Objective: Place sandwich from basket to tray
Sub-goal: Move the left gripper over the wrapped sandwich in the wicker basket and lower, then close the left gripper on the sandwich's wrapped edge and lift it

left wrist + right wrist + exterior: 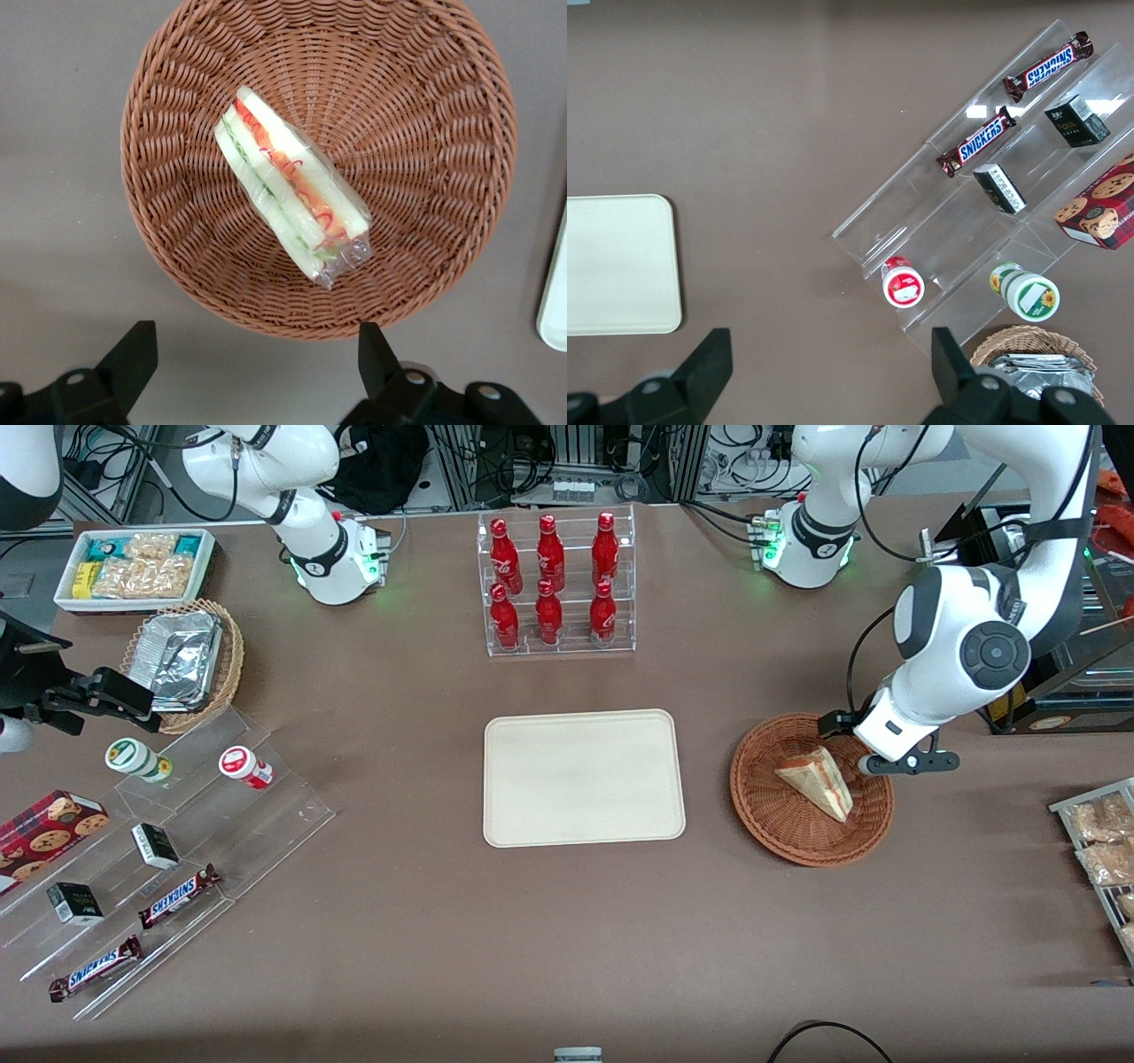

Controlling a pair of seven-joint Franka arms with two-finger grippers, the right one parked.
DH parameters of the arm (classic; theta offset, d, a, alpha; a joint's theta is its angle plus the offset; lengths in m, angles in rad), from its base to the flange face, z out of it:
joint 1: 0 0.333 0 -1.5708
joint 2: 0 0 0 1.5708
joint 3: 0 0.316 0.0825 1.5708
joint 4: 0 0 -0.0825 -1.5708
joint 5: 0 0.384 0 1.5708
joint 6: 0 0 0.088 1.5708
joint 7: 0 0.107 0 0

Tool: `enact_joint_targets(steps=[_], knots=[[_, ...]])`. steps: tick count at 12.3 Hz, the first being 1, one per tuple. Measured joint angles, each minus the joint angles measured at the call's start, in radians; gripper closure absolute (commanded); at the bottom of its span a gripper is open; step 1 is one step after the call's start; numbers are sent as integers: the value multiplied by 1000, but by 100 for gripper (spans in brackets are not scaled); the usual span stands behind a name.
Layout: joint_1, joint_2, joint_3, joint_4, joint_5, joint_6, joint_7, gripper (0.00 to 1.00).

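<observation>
The flat cream-beige rectangular tray [584, 777] is bare. Beside it, the round reddish-brown wicker basket [781, 828] holds the clear-wrapped triangular sandwich [819, 780]. Above the basket's rim, the left gripper [257, 354] is held spread. A slip on the slick wrap is judged likely.

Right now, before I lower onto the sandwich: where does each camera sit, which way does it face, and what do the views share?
Front view: high, facing both arms across the table; the gripper hangs over the basket, plainly visible below its arm.
Left wrist view: on the working arm, looking straight down; open fingertips frame the sandwich.
Right wrist view: on the parked arm, looking down at the snack shelf; its own fingers show.
Shared: the tray shows in all three; basket and sandwich in front and left wrist.
</observation>
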Motion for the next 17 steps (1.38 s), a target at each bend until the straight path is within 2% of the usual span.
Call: enact_joint_targets(steps=[3, 8, 13, 17], knots=[[-2, 3, -1, -8, -1, 49, -147, 0], [-23, 33, -3, -22, -2, 176, -529, 0], [-27, 80, -4, -24, -2, 235, -817, 0], [-36, 111, -4, -27, -2, 246, -939, 0]])
